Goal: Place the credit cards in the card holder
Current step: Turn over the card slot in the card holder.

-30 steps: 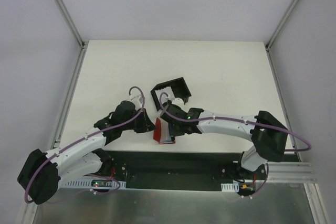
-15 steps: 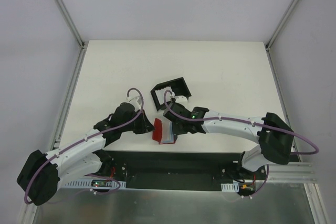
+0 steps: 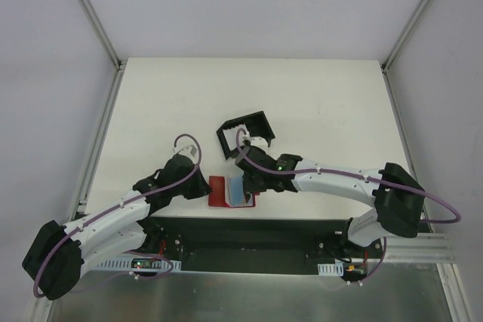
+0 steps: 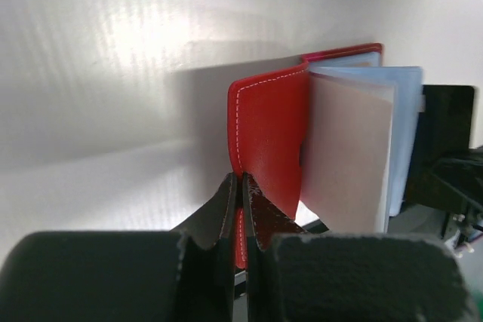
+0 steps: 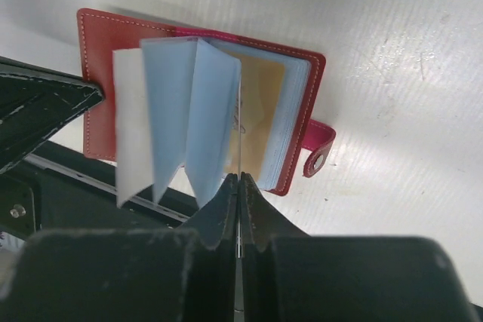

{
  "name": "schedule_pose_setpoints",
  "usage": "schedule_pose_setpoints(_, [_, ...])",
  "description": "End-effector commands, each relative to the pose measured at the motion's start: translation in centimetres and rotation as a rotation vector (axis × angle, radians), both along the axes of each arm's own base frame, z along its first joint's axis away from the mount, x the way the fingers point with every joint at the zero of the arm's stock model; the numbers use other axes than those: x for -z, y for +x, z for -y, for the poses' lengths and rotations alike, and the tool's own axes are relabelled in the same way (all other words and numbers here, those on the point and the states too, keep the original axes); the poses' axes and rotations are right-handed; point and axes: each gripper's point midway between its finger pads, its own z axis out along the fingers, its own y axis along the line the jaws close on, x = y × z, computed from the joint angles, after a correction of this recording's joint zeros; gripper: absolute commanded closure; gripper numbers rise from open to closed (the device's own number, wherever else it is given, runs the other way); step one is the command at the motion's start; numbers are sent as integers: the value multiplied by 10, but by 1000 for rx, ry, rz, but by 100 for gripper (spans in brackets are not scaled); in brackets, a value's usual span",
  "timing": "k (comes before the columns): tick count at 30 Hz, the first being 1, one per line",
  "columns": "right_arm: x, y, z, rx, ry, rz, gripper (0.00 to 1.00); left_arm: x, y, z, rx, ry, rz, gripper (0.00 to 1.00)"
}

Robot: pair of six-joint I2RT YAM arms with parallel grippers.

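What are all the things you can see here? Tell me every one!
table: one, white, under everything
box: one, black, open-sided, behind the wallet
wallet: one, red, open, near table edge, between the tools
pages: several, pale blue, fanned inside the wallet
thin sheet: one, edge-on, card or page unclear, in the wallet
left tool: one, black, shut on the wallet's red cover
right tool: one, black, shut on the thin sheet
arms: two, white and black, near edge

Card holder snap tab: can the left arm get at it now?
Probably not. Left jaws are shut on the opposite cover of the card holder; the snap tab lies beyond the pages and right jaws.
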Motion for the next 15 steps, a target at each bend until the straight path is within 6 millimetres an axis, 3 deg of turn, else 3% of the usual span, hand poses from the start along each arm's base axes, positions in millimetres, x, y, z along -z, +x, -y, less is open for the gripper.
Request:
schedule_pose_setpoints(1, [-22,0,-16,-28,91,12,100,24,-14,-23,-28,106,-55,100])
schedule_pose_setpoints(10, [-23,9,1,17,32,51,100,29,-15,-26,-33,121,-64,100])
schedule_pose_setpoints(15, [-26,-1,-29,-53,182,-13,100,36,-18,-26,-33,138,-99,100])
